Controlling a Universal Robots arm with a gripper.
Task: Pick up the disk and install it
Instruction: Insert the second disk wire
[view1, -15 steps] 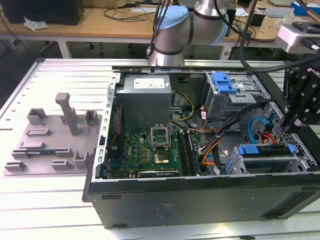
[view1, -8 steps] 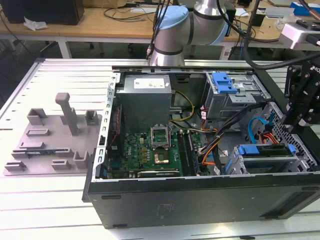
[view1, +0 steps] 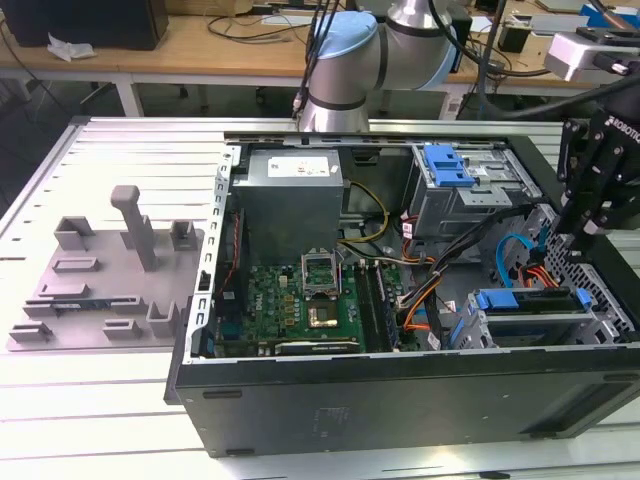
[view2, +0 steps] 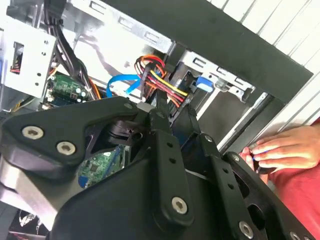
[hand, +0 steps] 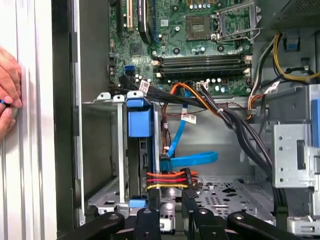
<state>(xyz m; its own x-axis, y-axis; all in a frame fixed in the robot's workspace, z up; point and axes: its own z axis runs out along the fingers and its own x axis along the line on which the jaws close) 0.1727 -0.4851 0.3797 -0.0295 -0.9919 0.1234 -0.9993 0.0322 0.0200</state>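
Clearly, with the flat silver-grey disk in its bright blue plastic carrier frame (view1: 528, 301) already lying in the drive cage at the exterior view's right end of the open black computer case (view1: 400, 385), a good finish means pressing it squarely home without snagging the orange, red and yellow cable bundle (hand: 167, 179) beside it. Over that cage sits the black gripper (view1: 592, 238); its fingers are partly open, and nothing visibly rests between them. A person's hand (view2: 285, 151) lies on the desk near the case.
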